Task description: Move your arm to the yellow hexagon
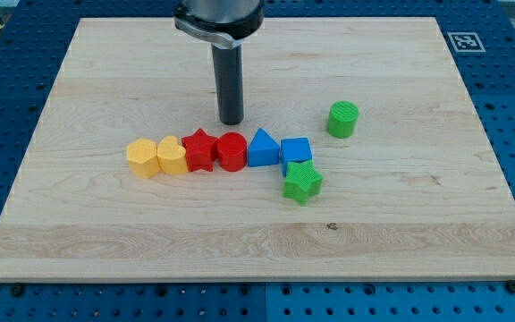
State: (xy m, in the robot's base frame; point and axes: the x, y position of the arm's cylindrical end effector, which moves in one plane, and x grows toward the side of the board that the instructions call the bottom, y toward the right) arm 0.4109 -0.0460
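The yellow hexagon [140, 158] sits at the left end of a row of blocks on the wooden board [105, 72]. To its right in the row stand a yellow heart [172, 156], a red star [200, 149], a red cylinder [231, 151], a blue triangle [262, 148] and a blue cube [296, 151]. My tip [231, 120] rests on the board just above the red cylinder, well to the upper right of the yellow hexagon, touching no block.
A green star [301, 182] lies just below the blue cube. A green cylinder [342, 119] stands alone to the right. A black and white marker [462, 41] is at the board's top right corner. Blue perforated table surrounds the board.
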